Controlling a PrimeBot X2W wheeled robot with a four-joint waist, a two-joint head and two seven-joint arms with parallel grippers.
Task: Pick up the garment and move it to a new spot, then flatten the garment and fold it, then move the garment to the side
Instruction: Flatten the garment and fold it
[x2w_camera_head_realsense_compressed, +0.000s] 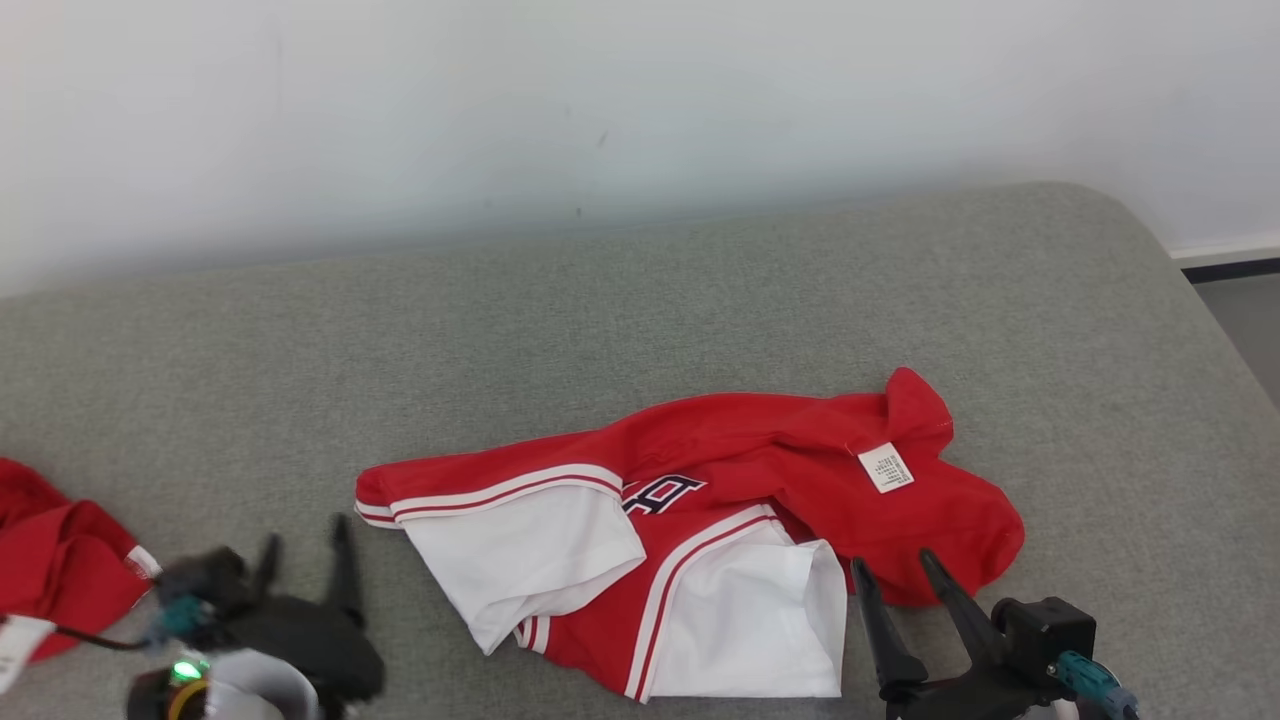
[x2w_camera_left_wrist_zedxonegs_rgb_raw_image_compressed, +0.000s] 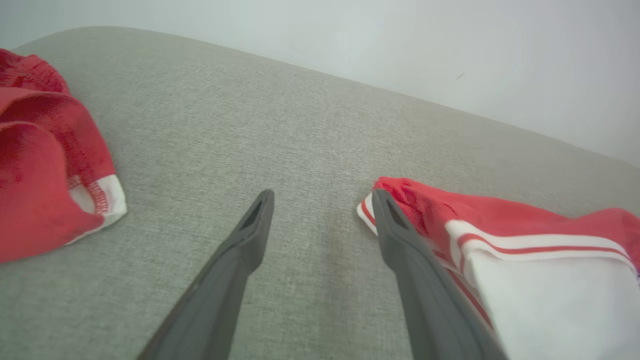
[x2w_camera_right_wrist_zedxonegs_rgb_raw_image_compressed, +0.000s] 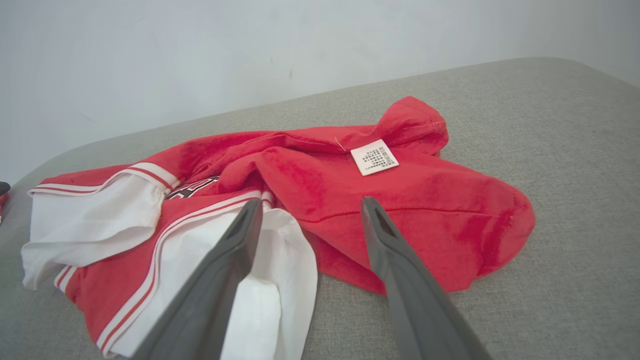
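The garment (x2w_camera_head_realsense_compressed: 700, 500) is a red and white shirt with striped sleeve trim and a white label. It lies crumpled on the grey cushion (x2w_camera_head_realsense_compressed: 640, 320), right of centre. My left gripper (x2w_camera_head_realsense_compressed: 305, 545) stands open at the lower left, a little left of the garment's sleeve end (x2w_camera_left_wrist_zedxonegs_rgb_raw_image_compressed: 400, 200), with nothing between its fingers. My right gripper (x2w_camera_head_realsense_compressed: 895, 565) is open at the lower right, its fingertips over the garment's near red edge (x2w_camera_right_wrist_zedxonegs_rgb_raw_image_compressed: 425, 225). In the right wrist view the label (x2w_camera_right_wrist_zedxonegs_rgb_raw_image_compressed: 374, 157) faces up beyond the fingertips.
A second red cloth (x2w_camera_head_realsense_compressed: 55, 560) with white trim lies at the cushion's left edge, also seen as red cloth (x2w_camera_left_wrist_zedxonegs_rgb_raw_image_compressed: 45, 165) in the left wrist view. A pale wall (x2w_camera_head_realsense_compressed: 600, 100) rises behind the cushion. The cushion's right edge drops to a floor strip (x2w_camera_head_realsense_compressed: 1240, 310).
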